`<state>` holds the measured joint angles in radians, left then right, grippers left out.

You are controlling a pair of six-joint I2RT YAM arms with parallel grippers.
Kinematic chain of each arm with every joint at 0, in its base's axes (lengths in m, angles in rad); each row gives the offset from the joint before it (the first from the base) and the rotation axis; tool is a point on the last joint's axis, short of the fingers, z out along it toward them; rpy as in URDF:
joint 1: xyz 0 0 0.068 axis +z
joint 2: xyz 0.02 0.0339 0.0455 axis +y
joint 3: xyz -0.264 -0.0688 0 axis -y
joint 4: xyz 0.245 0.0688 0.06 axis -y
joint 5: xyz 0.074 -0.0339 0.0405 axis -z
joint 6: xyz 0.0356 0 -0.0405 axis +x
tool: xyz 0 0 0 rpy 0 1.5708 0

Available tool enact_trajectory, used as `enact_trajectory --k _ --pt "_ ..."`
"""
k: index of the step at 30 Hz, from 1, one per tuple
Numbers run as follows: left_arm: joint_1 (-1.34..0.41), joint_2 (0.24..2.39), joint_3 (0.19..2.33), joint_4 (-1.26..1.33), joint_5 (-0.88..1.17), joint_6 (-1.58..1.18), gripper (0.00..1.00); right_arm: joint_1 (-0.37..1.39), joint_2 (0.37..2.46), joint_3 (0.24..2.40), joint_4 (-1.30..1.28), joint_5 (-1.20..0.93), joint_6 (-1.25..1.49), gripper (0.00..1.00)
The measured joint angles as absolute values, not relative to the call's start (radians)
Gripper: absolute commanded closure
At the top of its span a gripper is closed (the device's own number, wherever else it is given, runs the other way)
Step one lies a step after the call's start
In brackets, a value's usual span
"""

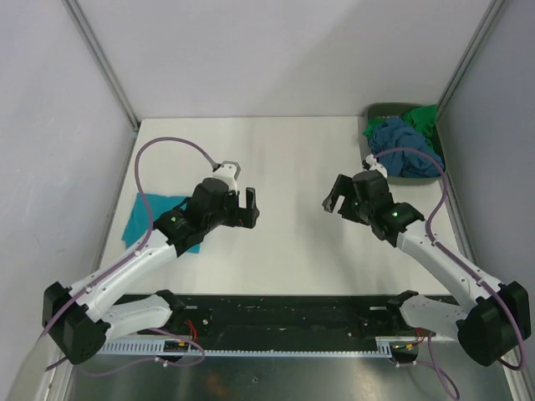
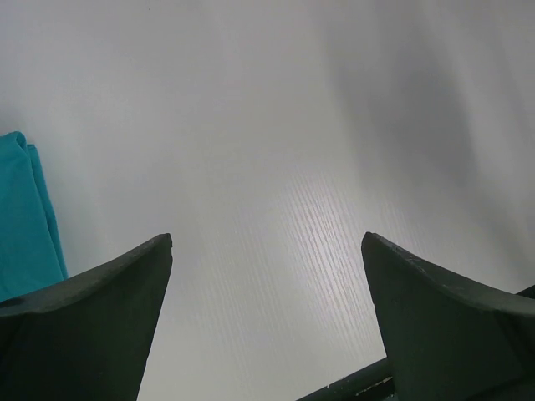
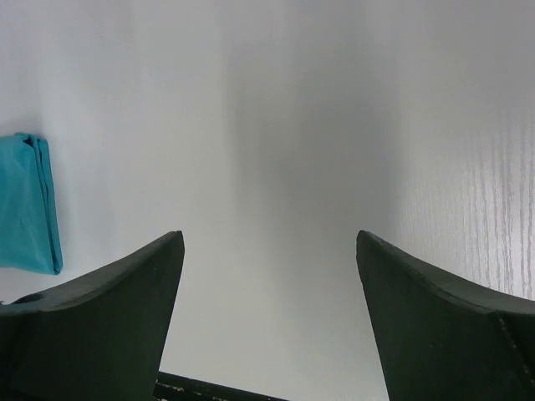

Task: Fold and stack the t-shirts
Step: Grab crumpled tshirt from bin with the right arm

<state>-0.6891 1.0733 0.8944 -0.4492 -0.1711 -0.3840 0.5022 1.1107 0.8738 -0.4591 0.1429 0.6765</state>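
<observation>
Two grippers hang over the bare middle of the white table, facing each other with a clear stretch of tabletop between them. On the left gripper the jaws are spread wide with nothing between them. Its wrist camera looks down past two dark fingers at plain white wood-grain laminate. The right gripper is likewise spread wide and carries nothing, and its own view shows only tabletop between the finger pads. One turquoise t-shirt lies folded flat near the table's left edge, partly hidden under the left arm's forearm and well apart from both sets of fingers. Its stacked, layered edges show at the left margin of both wrist views. At the far right corner stands a dark grey plastic tray. It holds a crumpled steel-blue t-shirt, heaped above the rim, with bright green cloth bunched behind it against the tray's back wall. How many green shirts that makes cannot be told. A purple cable loops up from each arm, and the right arm's cable crosses over the blue shirt. A small green light glows on the right arm's wrist housing, and a matching one glows on the left.
</observation>
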Motion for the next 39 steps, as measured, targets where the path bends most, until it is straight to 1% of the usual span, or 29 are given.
enact_trajectory --k 6,11,21,27,34,39 --pt "-0.687 1.018 0.862 -0.430 -0.171 -0.384 0.01 0.502 1.137 0.885 -0.458 0.143 0.673 0.08" --pt "-0.686 1.012 0.862 -0.427 -0.165 -0.384 0.01 0.459 1.212 0.967 -0.450 0.128 0.653 0.06" --pt "-0.686 1.011 0.861 -0.426 -0.126 -0.384 0.01 0.194 1.546 1.332 -0.394 0.109 0.587 0.05" --pt "-0.685 1.011 0.858 -0.426 -0.117 -0.384 0.01 0.046 1.731 1.586 -0.404 0.167 0.559 0.04" --pt "-0.673 1.011 0.858 -0.426 -0.100 -0.384 0.01 -0.035 1.981 1.884 -0.492 0.261 0.544 0.02" --pt "-0.669 1.011 0.858 -0.426 -0.093 -0.384 0.01 -0.064 2.143 2.006 -0.569 0.303 0.532 0.01"
